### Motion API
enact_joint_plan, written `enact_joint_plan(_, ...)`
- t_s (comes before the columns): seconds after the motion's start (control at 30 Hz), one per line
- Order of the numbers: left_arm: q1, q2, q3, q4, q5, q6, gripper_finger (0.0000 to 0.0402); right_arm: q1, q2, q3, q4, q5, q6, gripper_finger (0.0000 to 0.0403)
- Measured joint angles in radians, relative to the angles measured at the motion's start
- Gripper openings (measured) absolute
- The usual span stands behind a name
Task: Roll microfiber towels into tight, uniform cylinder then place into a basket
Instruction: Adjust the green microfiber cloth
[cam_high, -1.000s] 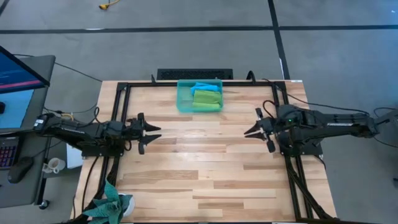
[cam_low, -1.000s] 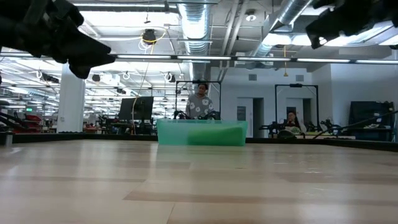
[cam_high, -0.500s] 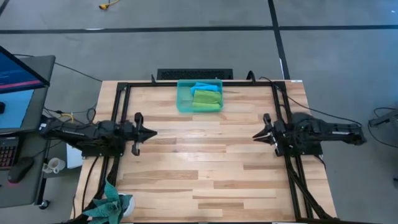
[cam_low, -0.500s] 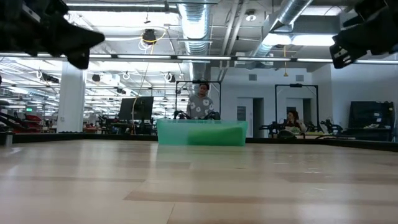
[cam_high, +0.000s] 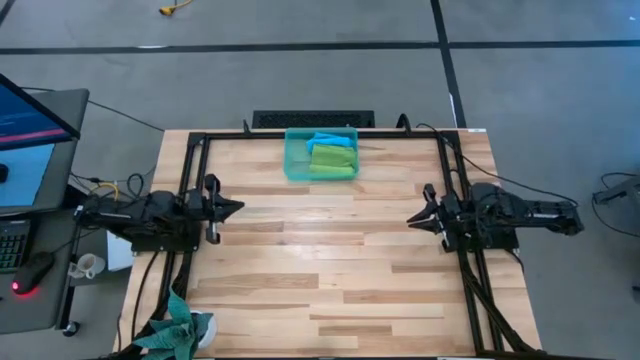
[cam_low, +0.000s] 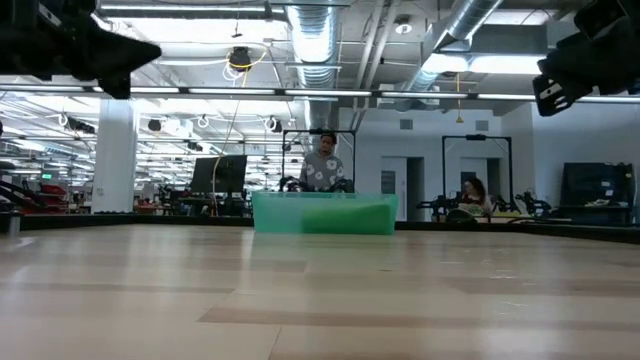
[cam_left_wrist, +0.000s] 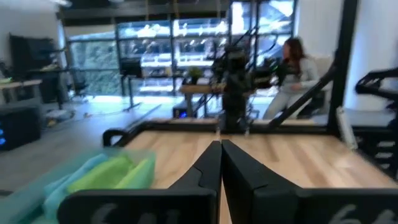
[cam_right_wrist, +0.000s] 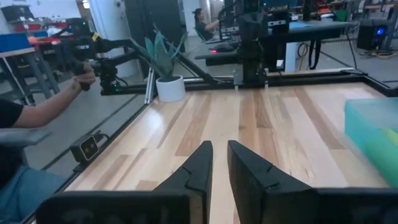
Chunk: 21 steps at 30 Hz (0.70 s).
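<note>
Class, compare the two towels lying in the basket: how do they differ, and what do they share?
The blue towel lies at the basket's far end; the green towel lies at the near end. Green shows more surface from above than blue, and partly overlaps it. Both are soft cloth bundles, side by side inside the basket.

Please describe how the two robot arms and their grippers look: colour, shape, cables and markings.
Both arms are black and jointed. The left gripper and the right gripper each end in two flat black fingers that taper to a point. Bundles of black cables run from each arm's base along the black frame on the table. The right arm bears small pale lettering, too small to read.
</note>
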Motion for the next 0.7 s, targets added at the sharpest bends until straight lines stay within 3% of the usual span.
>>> enact_joint_plan(0.7,0.000,0.019,-0.074,0.018,-0.002,0.006,0.0000,0.000,0.061,-0.072,0.043,0.077,0.024,0.0071)
